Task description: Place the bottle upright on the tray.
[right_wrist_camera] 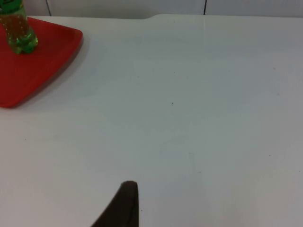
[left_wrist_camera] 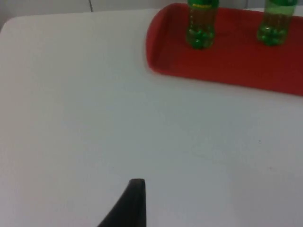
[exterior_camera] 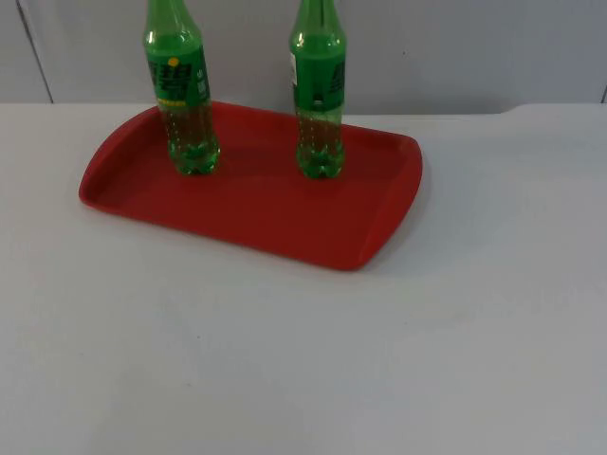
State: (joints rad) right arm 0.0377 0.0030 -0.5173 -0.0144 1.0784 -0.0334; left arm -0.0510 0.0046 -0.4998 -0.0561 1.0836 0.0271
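1. The left end effector (left_wrist_camera: 137, 189) hangs over bare white bench (exterior_camera: 285, 360), well apart from the tray; one black fingertip is all I can see of it, so I cannot tell whether it is open or closed.
2. The right end effector (right_wrist_camera: 128, 189) likewise hangs over bare bench, off the tray's right end and well apart from it; I cannot tell its state either. Neither one touches anything.
3. The red tray (exterior_camera: 256, 218) lies flat on the bench toward the grey partition wall (exterior_camera: 474, 47), its raised rim running all round.
4. Two green bottles stand upright on the tray, apart from each other.
5. The left bottle (exterior_camera: 180, 95) stands near the tray's left end, its green-and-yellow label facing the camera.
6. The right bottle (exterior_camera: 319, 95) stands right of the tray's middle, toward the far rim.
7. From the left wrist both bottle bases appear on the tray; from the right wrist the tray's corner and one bottle base appear.
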